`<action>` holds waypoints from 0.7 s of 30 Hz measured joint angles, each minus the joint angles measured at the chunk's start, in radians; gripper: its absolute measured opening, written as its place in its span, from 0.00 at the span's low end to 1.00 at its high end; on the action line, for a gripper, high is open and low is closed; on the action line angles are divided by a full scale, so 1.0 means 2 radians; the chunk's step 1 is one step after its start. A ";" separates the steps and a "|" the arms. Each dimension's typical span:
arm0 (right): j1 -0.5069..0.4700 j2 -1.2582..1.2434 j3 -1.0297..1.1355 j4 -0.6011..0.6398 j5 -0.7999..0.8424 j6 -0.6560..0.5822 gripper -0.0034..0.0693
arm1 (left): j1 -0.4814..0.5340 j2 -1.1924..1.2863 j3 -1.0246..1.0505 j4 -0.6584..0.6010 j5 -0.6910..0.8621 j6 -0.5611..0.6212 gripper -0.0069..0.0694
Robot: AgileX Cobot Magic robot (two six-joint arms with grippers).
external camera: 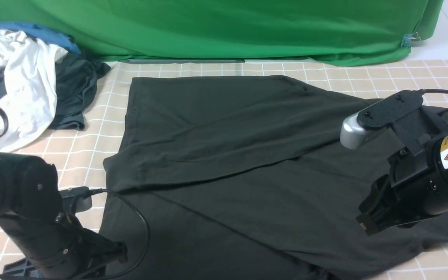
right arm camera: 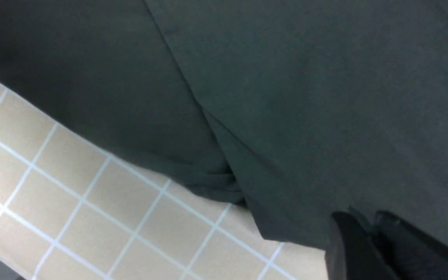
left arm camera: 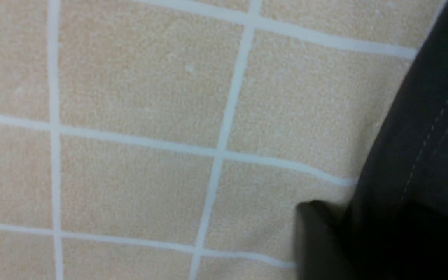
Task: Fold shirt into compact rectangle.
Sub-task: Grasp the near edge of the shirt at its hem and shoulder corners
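Right end effector (right arm camera: pixel 368 241) is hovering over the shirt (external camera: pixel 224 155) near its edge; left end effector (external camera: pixel 121 252) is hovering beside the hem over tabletop (external camera: pixel 216 69), grip unreadable.

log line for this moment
shirt: partly folded | left gripper: by shirt hem, jaws unclear | right gripper: raised above shirt edge, jaws near together, hold unclear

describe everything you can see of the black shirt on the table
The shirt is large, plain black and soft-knit, spread flat on the beige checked cloth. One part is folded diagonally over the body, leaving a long slanting edge and shallow wrinkles. Its stitched hem shows in the left wrist view. The right gripper is in the air above its near right part; whether it pinches fabric cannot be told. No print is visible.
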 joint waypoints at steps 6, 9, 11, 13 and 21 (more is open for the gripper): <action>-0.004 0.000 0.000 -0.049 0.036 0.026 0.22 | 0.000 -0.020 -0.021 -0.001 0.030 0.015 0.13; -0.029 0.000 0.000 -0.084 0.061 0.049 0.23 | 0.000 -0.052 -0.029 0.003 0.052 0.009 0.13; -0.084 0.000 0.001 -0.102 0.083 0.063 0.24 | 0.000 -0.085 -0.030 0.009 0.078 0.008 0.13; -0.138 -0.001 0.009 -0.104 0.093 0.067 0.27 | 0.000 -0.108 -0.030 0.017 0.106 0.005 0.13; -0.294 -0.001 0.093 -0.046 0.042 0.055 0.68 | 0.000 -0.166 -0.030 0.061 0.151 -0.015 0.13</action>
